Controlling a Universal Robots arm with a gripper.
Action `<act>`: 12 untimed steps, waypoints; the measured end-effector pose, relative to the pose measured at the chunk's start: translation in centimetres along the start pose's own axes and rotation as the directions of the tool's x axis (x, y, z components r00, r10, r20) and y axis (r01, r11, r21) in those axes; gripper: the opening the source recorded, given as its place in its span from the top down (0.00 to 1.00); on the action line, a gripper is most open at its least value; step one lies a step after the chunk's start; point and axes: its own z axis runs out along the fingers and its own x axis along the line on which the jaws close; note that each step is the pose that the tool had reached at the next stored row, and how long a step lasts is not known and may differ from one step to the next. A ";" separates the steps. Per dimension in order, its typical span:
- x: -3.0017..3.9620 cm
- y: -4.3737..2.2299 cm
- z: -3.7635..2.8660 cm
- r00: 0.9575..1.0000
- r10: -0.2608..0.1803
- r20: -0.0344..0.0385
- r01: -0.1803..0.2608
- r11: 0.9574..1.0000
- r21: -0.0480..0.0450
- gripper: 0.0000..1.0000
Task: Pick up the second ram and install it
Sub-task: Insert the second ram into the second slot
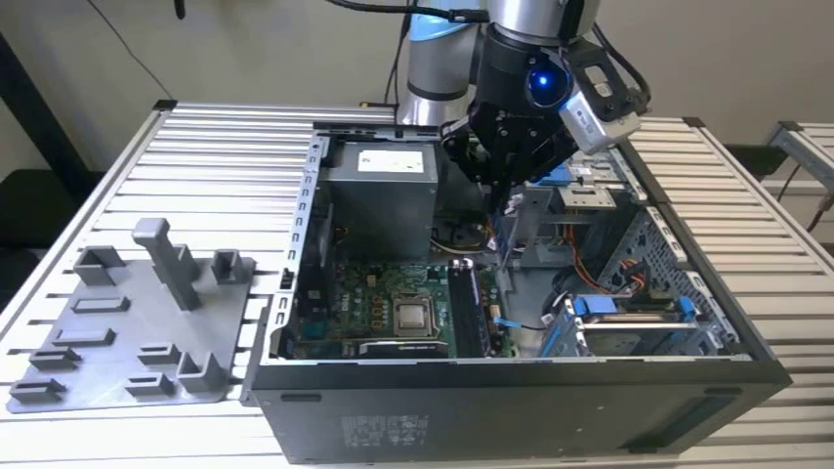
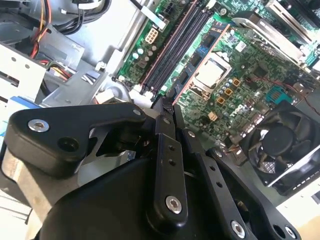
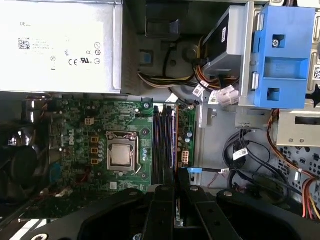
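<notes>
In the exterior view my gripper (image 1: 501,191) hangs over the open computer case (image 1: 521,376), its fingers shut on the second ram (image 1: 503,249). The ram is a thin dark strip held upright, and its lower end hangs well above the motherboard's memory slots (image 1: 470,308). In both wrist views the black fingers (image 2: 165,130) (image 3: 165,200) are pressed together. The ram's edge (image 3: 174,176) pokes out between them, over the near end of the long dark slots (image 3: 165,135) (image 2: 175,47). A dark stick appears to be seated in one slot, though I cannot tell for sure.
The grey power-supply box (image 1: 378,186) (image 3: 55,45) stands at the back of the case. The processor (image 1: 414,315) (image 3: 121,155) lies beside the slots. A blue drive bracket (image 3: 280,55), cables (image 3: 240,155) and a fan (image 2: 280,145) crowd the case. A light-grey holder plate (image 1: 131,322) lies on the table at the exterior view's left.
</notes>
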 end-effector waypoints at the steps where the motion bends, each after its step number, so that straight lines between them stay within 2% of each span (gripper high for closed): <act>1: 0.00 0.00 0.14 1.000 0.000 0.000 0.000 1.000 0.000 0.86; 12: 0.03 0.04 1.94 1.000 0.000 0.001 0.000 1.000 0.002 0.86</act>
